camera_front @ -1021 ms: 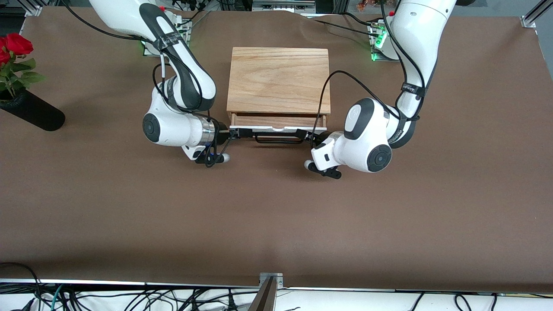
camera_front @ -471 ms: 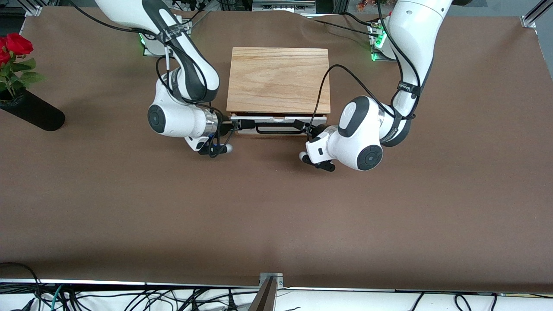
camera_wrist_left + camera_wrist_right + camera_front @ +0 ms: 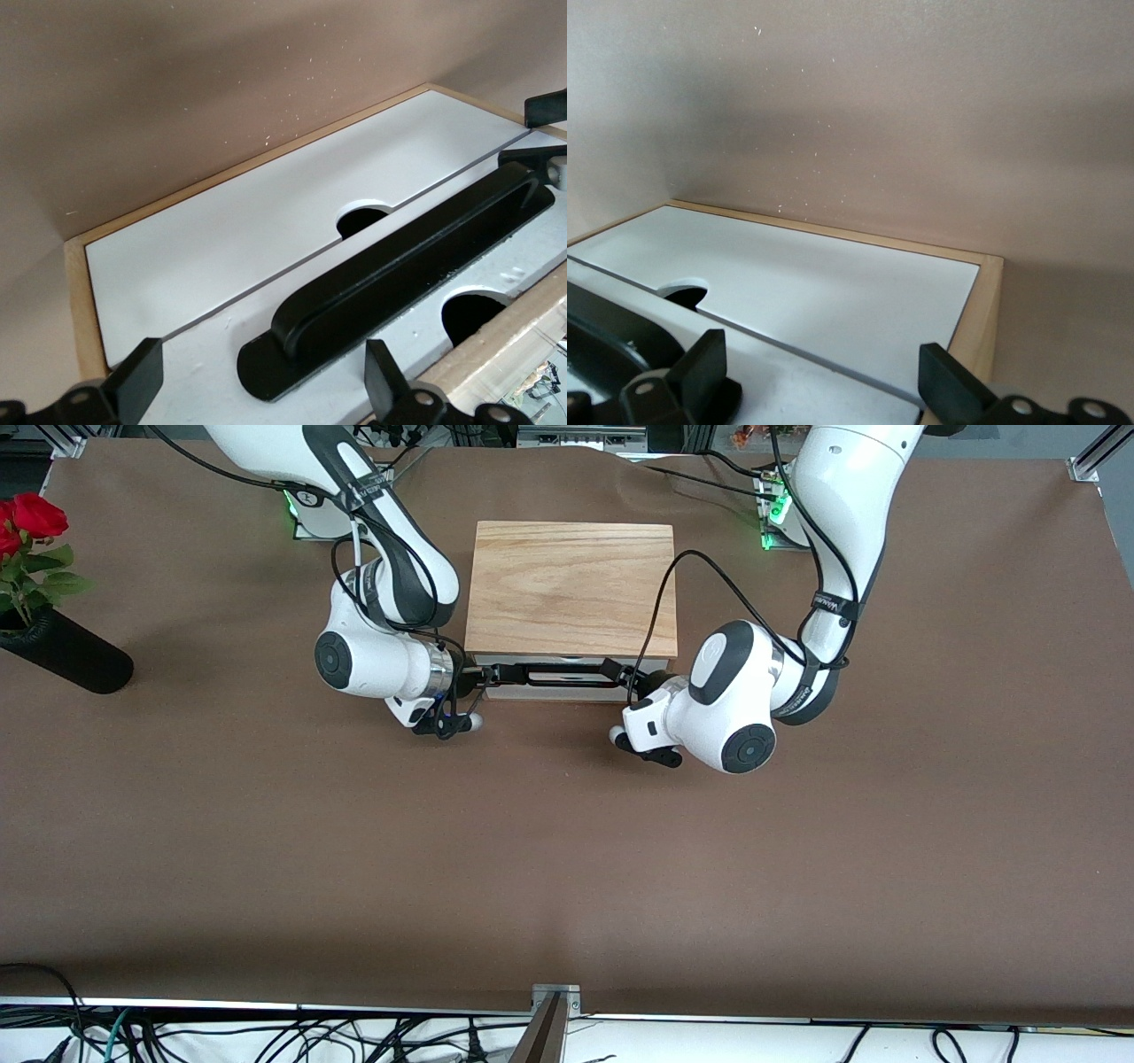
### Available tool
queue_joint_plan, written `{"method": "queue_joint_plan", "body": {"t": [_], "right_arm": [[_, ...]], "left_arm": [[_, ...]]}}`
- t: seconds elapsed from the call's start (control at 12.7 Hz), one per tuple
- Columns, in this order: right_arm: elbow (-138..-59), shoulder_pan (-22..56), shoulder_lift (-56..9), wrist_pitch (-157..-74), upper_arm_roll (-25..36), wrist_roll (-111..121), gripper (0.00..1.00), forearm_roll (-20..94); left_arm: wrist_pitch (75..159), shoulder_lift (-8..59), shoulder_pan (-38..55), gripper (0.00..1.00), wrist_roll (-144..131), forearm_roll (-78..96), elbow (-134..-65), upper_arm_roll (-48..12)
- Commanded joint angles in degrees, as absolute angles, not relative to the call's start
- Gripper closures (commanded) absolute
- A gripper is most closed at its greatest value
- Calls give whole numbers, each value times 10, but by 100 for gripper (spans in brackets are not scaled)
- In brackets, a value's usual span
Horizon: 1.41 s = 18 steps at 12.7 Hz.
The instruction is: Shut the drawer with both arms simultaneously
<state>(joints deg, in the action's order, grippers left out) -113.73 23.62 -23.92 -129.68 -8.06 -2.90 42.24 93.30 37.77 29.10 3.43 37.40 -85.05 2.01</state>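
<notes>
The light oak box point(image 3: 571, 589) stands mid-table between the arms. The drawer point(image 3: 558, 691) sits pushed in, its white front at the box's front edge, and its black bar handle point(image 3: 567, 676) lies between my grippers. My right gripper point(image 3: 490, 677) is open at the handle's end toward the right arm. My left gripper point(image 3: 623, 676) is open at the other end. In the left wrist view the left gripper point(image 3: 261, 390) straddles the handle's end point(image 3: 399, 274) on the white front point(image 3: 204, 354). In the right wrist view the right gripper point(image 3: 824, 381) spans the white front point(image 3: 833, 301).
A black vase point(image 3: 66, 657) with red roses point(image 3: 31, 522) stands at the table's edge toward the right arm's end. A second white panel point(image 3: 230, 239) lies beside the drawer's front. Brown table point(image 3: 567, 850) spreads in front of the drawer.
The drawer has slid into the box, from partly open to flush. Both grippers moved with it toward the box, staying at the handle's ends.
</notes>
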Motion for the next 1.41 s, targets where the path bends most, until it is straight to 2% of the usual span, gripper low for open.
{"method": "queue_joint_plan", "body": {"t": [0.0,0.39,0.55,0.63,0.94,1.1,1.26,1.34], "right_arm": [[-1159,238,-211,-1283,-54,-24,0,419],[-1136,239,-196,-1284,92,96,0,319],[-1138,239,-154,-1269,126,86,0,297],[-1137,239,-129,-1234,146,86,0,265],[-1135,239,2,-1108,163,26,0,98],[-1121,236,47,-1070,163,28,0,41],[-1014,208,46,-955,150,28,0,5],[-958,149,34,-903,100,27,0,-4]], "left_arm": [[903,381,303,0,35,376,-845,24],[911,388,307,0,35,377,-834,26],[923,387,298,0,37,378,-805,30],[922,381,292,0,38,377,-800,32],[919,342,263,0,40,340,-786,33],[920,334,227,0,42,308,-753,37],[919,334,163,0,42,303,-730,35],[919,334,150,0,42,282,-730,37]]}}
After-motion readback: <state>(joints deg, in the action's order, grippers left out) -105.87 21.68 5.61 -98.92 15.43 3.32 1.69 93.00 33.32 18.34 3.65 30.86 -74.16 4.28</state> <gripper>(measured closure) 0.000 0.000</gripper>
